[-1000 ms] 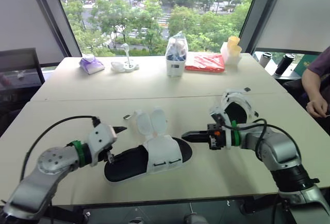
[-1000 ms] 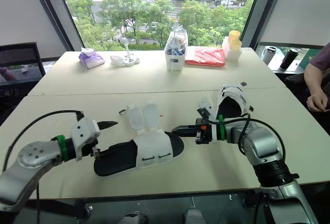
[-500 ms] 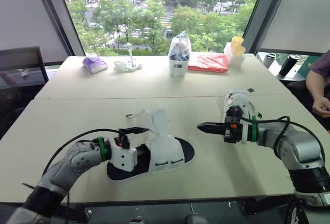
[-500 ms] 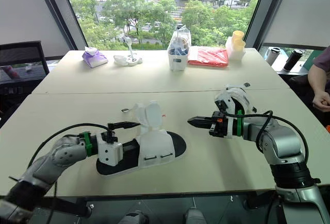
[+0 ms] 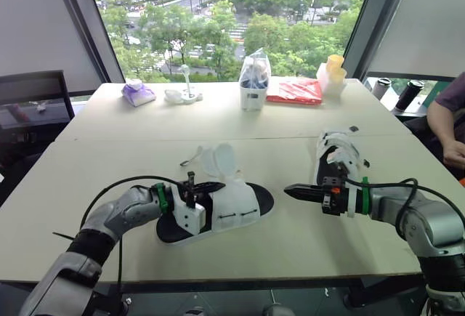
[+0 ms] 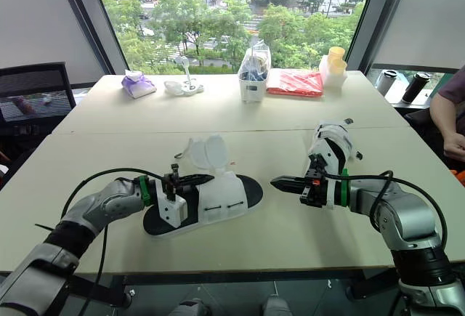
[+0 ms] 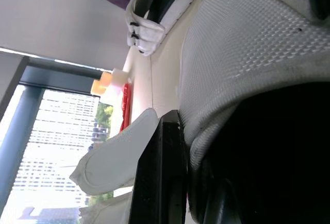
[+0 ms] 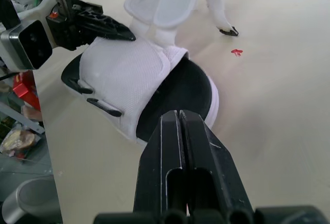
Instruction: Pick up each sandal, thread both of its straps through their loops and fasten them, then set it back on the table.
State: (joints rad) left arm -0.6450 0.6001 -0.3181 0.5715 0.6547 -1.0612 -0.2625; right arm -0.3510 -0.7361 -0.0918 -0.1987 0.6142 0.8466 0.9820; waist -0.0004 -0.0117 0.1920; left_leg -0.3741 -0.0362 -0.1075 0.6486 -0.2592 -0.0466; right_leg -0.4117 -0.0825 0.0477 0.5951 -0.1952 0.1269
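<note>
While the sandal (image 5: 236, 201) lies on its sole about mid-table (image 5: 312, 247), we see its two straps (image 5: 218, 162) standing loose over its far side, clear of the black loops (image 8: 104, 107) on the white upper. Bare top runs from it to the front edge, and more lies open toward the left side. A strip of bare top also separates its toe from the right gripper (image 5: 288, 189).

The left gripper (image 5: 209, 186) sits at the heel end with its tip against the top of the upper. It is closed, not spread.

The right gripper hovers just off the toe and points at it without touching. Its jaws are pressed together on nothing.

A second sandal (image 5: 336, 153) lies behind that gripper, near the seam with the far table (image 5: 218, 116). Well apart on that table stand a bag (image 5: 252, 83), a red packet (image 5: 293, 90), cups (image 5: 332, 73) and a purple pack (image 5: 136, 92). A person's arm (image 5: 445, 123) shows at the right edge.
</note>
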